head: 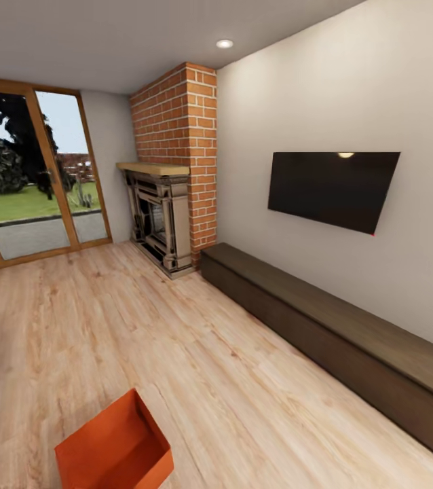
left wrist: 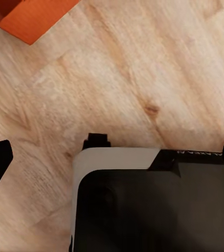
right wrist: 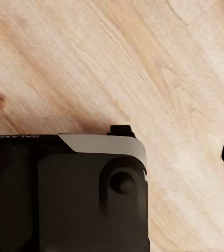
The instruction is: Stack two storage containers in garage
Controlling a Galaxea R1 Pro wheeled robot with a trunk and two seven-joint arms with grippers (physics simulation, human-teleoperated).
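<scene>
Living room w/ light wood plank floor (head: 176, 353), red brick fireplace (head: 176, 156), glazed patio doors (head: 33, 176), wall TV (head: 332, 187) over a long dark low bench (head: 339, 333). One orange-red open-topped rectangular bin (head: 116, 448) sits on the planks near the robot, left of centre; its corner (left wrist: 30, 16) shows by the left wrist. Looks stiff, light, prob. plastic; the rim edges seem the best hold. Both arms hang low, wrists aimed at the floor. Left gripper, right gripper: both spread.
</scene>
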